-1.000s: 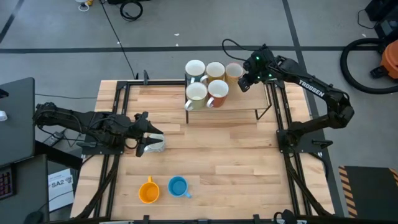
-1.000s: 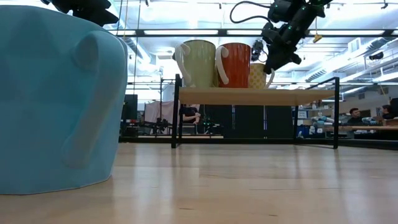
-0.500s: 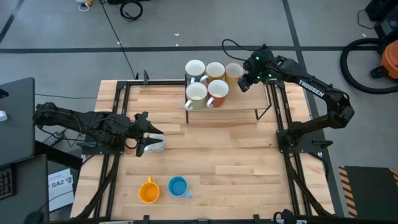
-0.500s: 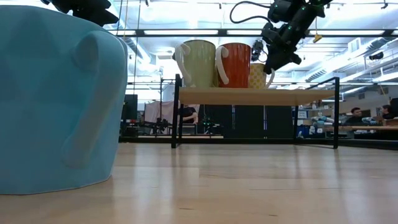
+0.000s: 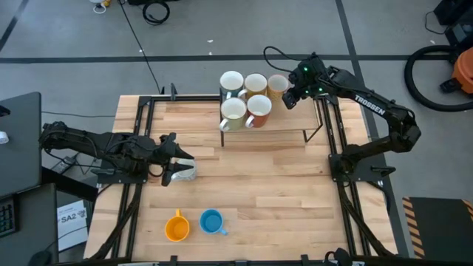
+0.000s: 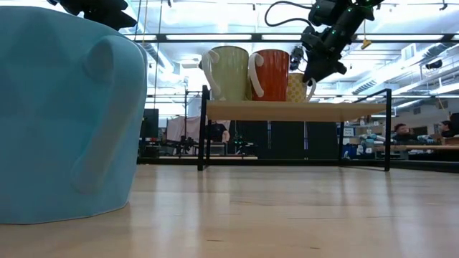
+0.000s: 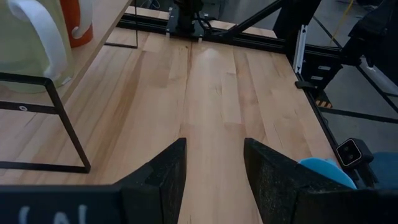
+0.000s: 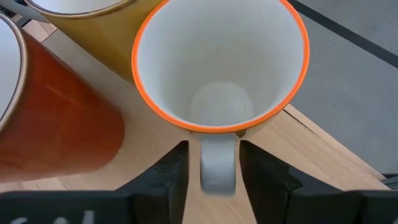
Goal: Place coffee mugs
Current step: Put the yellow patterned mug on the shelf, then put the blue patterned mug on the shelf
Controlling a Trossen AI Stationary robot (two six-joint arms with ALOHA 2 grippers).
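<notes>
Reading TROSSEN along the right arm [image 5: 369, 104] near mugs [image 5: 247, 100]

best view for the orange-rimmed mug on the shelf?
Right wrist view: the orange-rimmed mug fills it, handle between the right gripper fingers. High view shows it small; low view only its side; left wrist view doesn't show it.

light: bright, even overhead | shadows: soft | blur: nearest mug [image 6: 64, 115]
</notes>
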